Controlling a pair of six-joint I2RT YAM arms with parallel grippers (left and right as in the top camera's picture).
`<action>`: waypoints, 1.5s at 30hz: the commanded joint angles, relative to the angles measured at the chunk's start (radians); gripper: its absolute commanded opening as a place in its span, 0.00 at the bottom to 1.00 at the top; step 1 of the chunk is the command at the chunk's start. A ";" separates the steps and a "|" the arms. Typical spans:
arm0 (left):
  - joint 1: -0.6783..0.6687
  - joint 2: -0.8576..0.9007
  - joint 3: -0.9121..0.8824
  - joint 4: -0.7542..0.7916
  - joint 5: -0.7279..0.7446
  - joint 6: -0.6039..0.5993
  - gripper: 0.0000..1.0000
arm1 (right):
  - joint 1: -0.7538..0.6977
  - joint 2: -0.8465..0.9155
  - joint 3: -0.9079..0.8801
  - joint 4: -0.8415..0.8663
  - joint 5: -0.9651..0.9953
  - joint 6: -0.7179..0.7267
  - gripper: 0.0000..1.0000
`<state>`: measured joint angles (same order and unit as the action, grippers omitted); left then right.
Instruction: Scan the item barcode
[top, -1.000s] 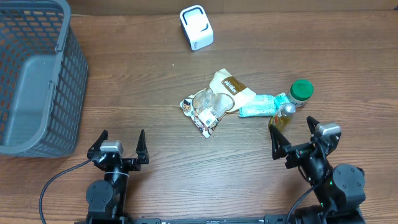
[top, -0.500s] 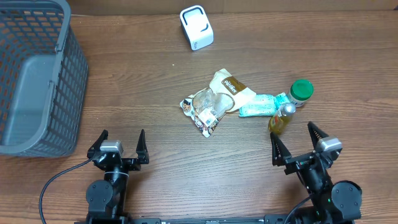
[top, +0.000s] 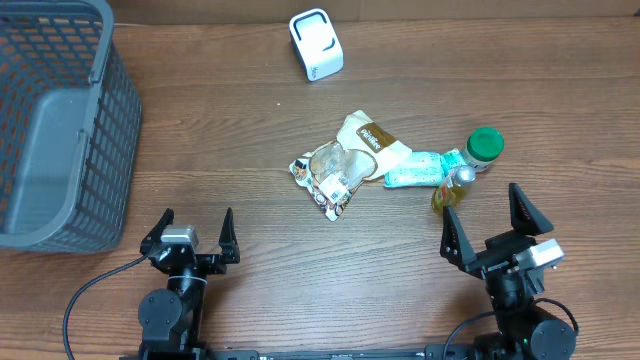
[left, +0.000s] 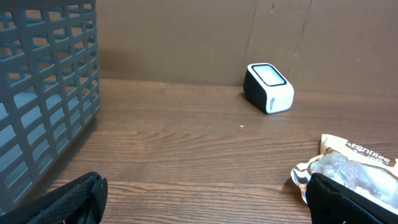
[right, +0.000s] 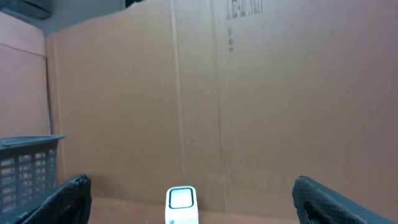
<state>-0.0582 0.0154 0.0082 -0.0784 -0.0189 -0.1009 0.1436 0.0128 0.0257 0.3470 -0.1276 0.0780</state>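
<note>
overhead: left gripper (top: 196, 220) wide, empty, at worktop (top: 300, 270) near edge, basket (top: 110, 130) just beyond-left; right gripper (top: 482, 205) wide, empty, just short of yellow bottle (top: 452, 190); snack bag (top: 345, 165) central; scanner (top: 316, 44) by far edge | left wrist: bare wood between basket and scanner, bag at right edge | right wrist: scanner at bottom edge, cardboard wall (right: 249, 93) behind

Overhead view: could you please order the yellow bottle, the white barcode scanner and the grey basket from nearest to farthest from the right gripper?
1. Yellow bottle, just ahead of the right gripper, on the right side of the table.
2. White barcode scanner, near the table's far edge, about centre.
3. Grey basket, at the far left.
</note>
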 joint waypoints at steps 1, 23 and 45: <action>0.002 -0.011 -0.003 0.000 0.008 0.012 1.00 | -0.009 -0.010 -0.018 -0.010 -0.006 0.000 1.00; 0.002 -0.011 -0.003 0.000 0.008 0.012 1.00 | -0.078 -0.010 -0.018 -0.421 0.003 -0.113 1.00; 0.002 -0.011 -0.003 0.000 0.008 0.012 0.99 | -0.078 -0.010 -0.018 -0.420 0.002 -0.112 1.00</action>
<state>-0.0582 0.0151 0.0082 -0.0784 -0.0189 -0.1005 0.0715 0.0120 0.0185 -0.0769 -0.1299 -0.0269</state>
